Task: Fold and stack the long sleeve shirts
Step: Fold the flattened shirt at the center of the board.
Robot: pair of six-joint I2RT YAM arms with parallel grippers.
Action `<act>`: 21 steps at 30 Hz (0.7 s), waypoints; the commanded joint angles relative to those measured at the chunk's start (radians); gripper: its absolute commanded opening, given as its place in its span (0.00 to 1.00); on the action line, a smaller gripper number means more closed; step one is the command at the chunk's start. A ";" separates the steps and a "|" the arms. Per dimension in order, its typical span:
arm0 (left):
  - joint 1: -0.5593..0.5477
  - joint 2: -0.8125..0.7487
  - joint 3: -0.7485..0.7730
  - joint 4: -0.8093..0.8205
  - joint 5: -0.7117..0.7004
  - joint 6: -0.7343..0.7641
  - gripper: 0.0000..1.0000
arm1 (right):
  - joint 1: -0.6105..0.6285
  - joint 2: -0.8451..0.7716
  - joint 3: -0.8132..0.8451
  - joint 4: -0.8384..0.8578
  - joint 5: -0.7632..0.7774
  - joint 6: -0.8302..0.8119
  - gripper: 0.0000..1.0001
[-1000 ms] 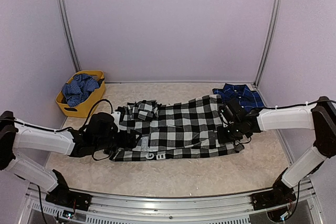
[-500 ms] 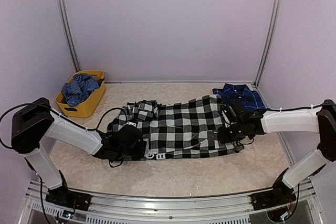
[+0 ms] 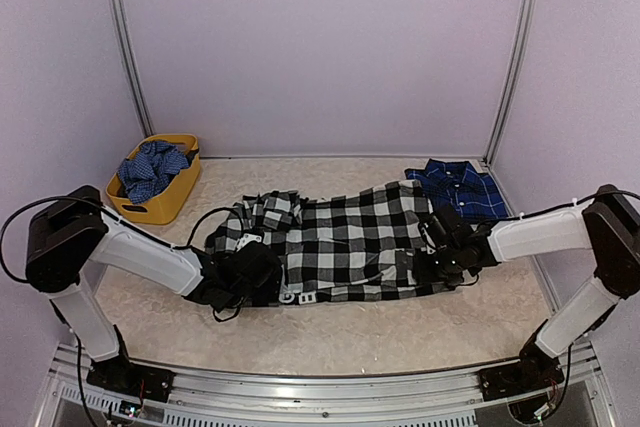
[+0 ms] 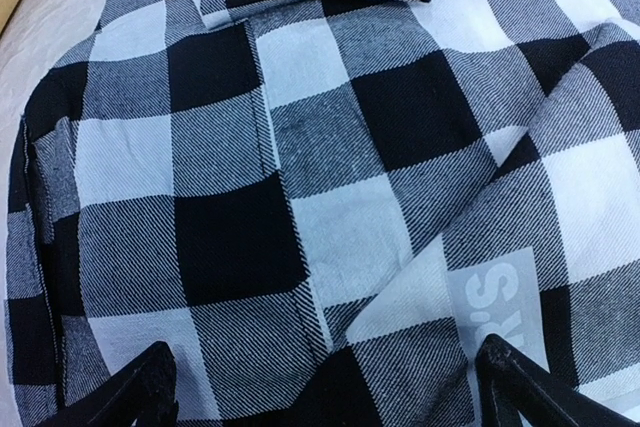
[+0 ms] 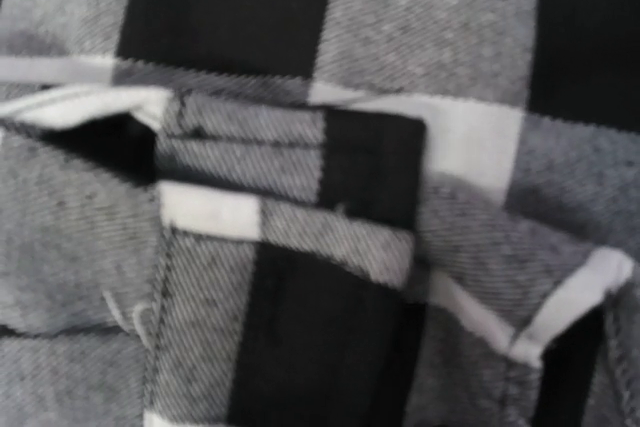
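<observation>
Two shirts are lying on the tabletop [image 3: 330, 337]: the check shirt [image 3: 350, 237] is spreading across the middle, and the navy plaid shirt [image 3: 460, 185] is sitting just beyond its far right corner. The left arm's jaws are gaping wide over the check cloth. The right arm's jaws are resting at the check shirt's right edge; I cannot tell whether they are open or closed.

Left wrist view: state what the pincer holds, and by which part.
Nothing is held: the left pincer stands open, fingers wide apart over the black-and-white check cloth shirt, near its white lettering.
</observation>
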 commanded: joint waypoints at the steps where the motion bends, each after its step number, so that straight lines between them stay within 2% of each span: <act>1: -0.017 -0.024 -0.043 -0.166 0.121 -0.009 0.99 | -0.003 -0.043 -0.101 -0.021 -0.125 0.097 0.41; 9: -0.115 -0.095 -0.107 -0.258 0.230 -0.118 0.99 | 0.141 -0.226 -0.207 -0.160 -0.089 0.282 0.42; 16: -0.252 -0.149 -0.112 -0.383 0.201 -0.270 0.99 | 0.314 -0.332 -0.218 -0.345 -0.011 0.466 0.43; 21: -0.254 -0.218 -0.087 -0.456 0.129 -0.277 0.99 | 0.333 -0.362 -0.130 -0.530 0.130 0.475 0.45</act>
